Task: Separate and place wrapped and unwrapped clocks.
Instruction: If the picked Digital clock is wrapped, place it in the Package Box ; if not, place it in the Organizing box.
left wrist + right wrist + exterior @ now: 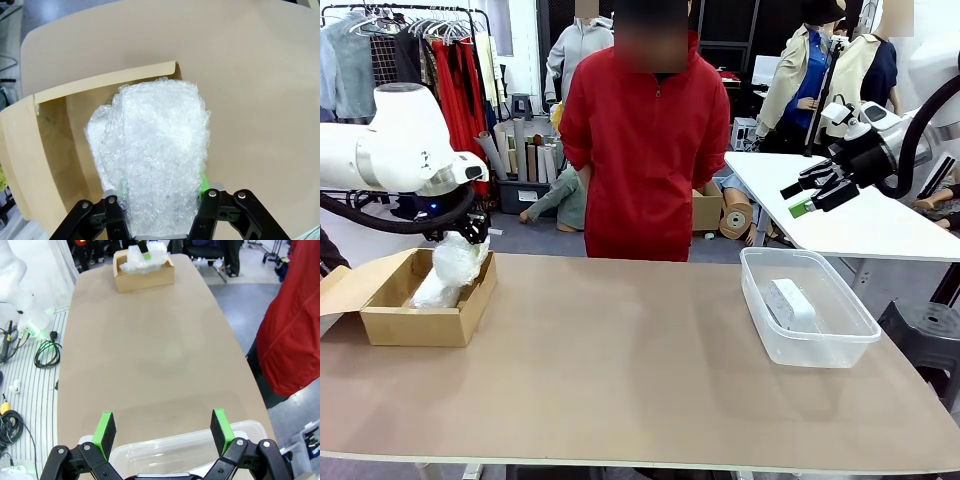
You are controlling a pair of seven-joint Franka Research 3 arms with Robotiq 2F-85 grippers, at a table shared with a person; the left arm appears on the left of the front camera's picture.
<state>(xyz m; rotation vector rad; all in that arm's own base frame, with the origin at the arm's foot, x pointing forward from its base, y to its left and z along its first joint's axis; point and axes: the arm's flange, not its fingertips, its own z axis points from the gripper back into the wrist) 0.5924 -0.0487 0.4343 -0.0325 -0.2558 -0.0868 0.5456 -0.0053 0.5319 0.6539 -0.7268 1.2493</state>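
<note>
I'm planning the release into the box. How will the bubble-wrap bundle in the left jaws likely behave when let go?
The bubble-wrap bundle looks soft and bulging between the pads, so it probably gives rather than slips. It seems light for its bulk. Held tilted over the cardboard box, it may flop against the second bundle rather than roll.

Even, bright indoor light falls from overhead, leaving soft, faint shadows on the worktop. Both wrist views bow strongly at the edges, curving the worktop's outline. The bubble-wrap bundle glares white, but its crinkled detail still shows.
</note>
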